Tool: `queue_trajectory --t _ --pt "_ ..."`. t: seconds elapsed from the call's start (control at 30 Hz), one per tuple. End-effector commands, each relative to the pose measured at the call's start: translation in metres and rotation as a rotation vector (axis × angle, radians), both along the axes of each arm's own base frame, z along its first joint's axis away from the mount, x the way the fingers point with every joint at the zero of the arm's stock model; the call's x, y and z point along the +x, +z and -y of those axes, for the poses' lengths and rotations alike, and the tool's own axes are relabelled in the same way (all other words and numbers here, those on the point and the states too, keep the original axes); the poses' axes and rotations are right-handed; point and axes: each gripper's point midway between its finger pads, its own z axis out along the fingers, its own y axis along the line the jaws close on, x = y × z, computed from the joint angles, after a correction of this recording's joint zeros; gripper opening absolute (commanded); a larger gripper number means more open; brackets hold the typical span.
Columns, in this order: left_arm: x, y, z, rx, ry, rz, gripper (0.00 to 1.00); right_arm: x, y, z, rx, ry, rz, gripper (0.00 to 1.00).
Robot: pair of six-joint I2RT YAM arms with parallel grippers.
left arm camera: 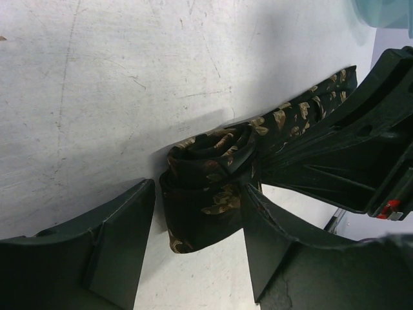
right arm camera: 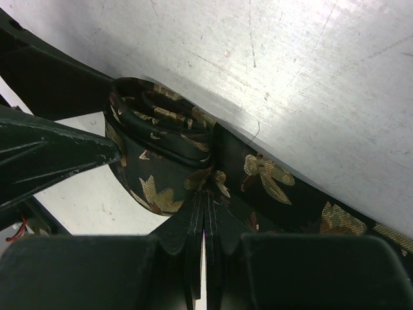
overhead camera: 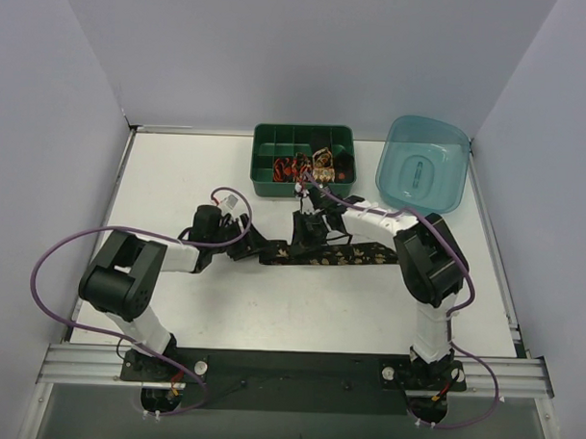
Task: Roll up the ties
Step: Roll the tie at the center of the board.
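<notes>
A black tie (overhead camera: 342,256) with gold motifs lies as a long strip across the table's middle, its left end wound into a loose coil (left arm camera: 205,169) (right arm camera: 161,132). My left gripper (left arm camera: 199,240) (overhead camera: 252,245) stands open around that coil. Its right finger (left arm camera: 277,239) touches the roll, and its left finger (left arm camera: 119,242) is a little apart from it. My right gripper (right arm camera: 206,197) (overhead camera: 307,234) is shut, its tips pressed onto the tie just beside the coil, where the fabric puckers. More ties (overhead camera: 309,167), small rolled ones, sit in the tray.
The dark green compartment tray (overhead camera: 277,134) stands at the back centre. A translucent teal tub (overhead camera: 422,166) sits to its right. Grey walls close in the table on both sides. The two grippers almost meet over the coil.
</notes>
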Motion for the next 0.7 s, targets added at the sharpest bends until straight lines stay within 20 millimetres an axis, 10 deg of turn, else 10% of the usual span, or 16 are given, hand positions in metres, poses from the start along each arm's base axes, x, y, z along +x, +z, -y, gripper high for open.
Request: queue_trajectory --t 0.0,0.67 --pt "-0.001 0.001 0.008 -0.017 -0.027 0.005 0.65 0.009 0.005 -0.005 -0.012 -0.008 0.017 0.00" --pt "0.007 0.021 0.018 0.002 -0.055 0.048 0.50 0.012 -0.015 -0.015 -0.043 -0.010 -0.031 0.00"
